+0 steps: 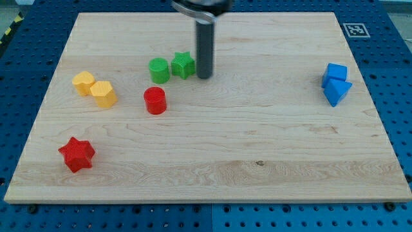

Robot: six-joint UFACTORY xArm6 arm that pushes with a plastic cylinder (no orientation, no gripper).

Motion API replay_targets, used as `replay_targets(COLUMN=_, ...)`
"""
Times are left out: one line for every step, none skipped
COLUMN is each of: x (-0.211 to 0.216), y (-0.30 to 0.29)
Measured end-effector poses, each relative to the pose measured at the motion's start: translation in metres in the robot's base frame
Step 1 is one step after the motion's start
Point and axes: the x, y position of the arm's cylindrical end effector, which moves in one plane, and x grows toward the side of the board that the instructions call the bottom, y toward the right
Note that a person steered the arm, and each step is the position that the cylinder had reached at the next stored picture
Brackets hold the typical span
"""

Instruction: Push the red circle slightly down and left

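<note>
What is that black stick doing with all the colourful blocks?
It's a robot arm's pushing rod. My tip sits right beside the green star, up and to the right of the red circle, which I'm meant to nudge down and left. I'm not touching the red circle yet.

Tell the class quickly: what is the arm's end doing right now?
My tip: no gripper, holds nothing; beside the green star, up-right of the red circle.

Matt plastic-looking blocks on smooth pale wood board [257,154].
</note>
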Motion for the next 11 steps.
replay_targets(x=0.011, y=-0.055)
replay_targets(x=0.025, y=-0.079)
replay_targets(x=0.025, y=-0.078)
replay_targets(x=0.028, y=-0.054)
replay_targets(x=0.048, y=-0.038)
replay_targets(x=0.050, y=-0.044)
replay_targets(x=0.043, y=-0.044)
replay_targets(x=0.045, y=-0.046)
replay_targets(x=0.058, y=-0.046)
replay_targets(x=0.065, y=-0.046)
replay_targets(x=0.067, y=-0.046)
